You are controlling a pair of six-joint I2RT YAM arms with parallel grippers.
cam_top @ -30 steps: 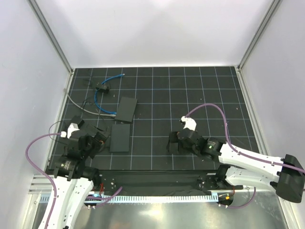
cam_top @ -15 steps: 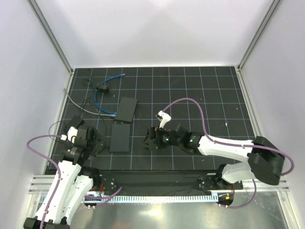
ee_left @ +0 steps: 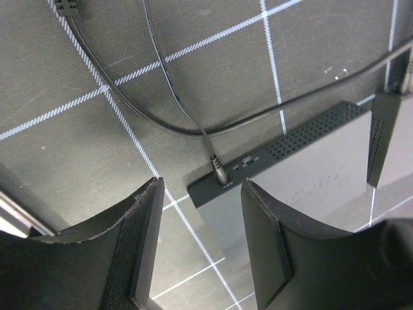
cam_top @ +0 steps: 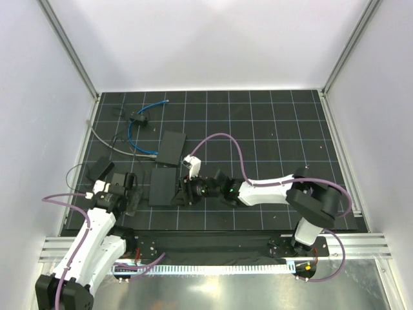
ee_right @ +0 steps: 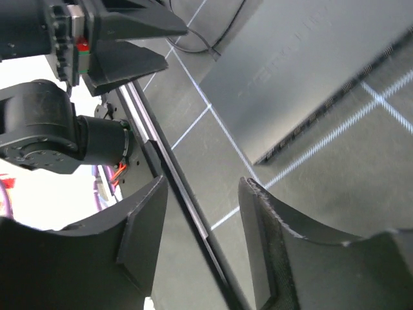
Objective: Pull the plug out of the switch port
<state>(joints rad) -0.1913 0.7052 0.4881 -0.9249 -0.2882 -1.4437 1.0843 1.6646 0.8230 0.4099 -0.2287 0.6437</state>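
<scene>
The left pincer (ee_left: pixel 200 187) and the right pincer (ee_right: pixel 203 183) are both partly open and hold nothing, and the plug (cam_top: pixel 153 155) sits at the edge of the small black box (cam_top: pixel 171 147), a little past them.

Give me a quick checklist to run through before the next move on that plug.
1. Plug in the switch: ok, it looks seated at the box's edge.
2. Left gripper empty, jaws apart: ok.
3. Right gripper empty, jaws apart: ok.
4. A gripper lined up on the plug: ok, the left one points at it.
5. Blue cable free to follow a pull: cannot tell.
</scene>
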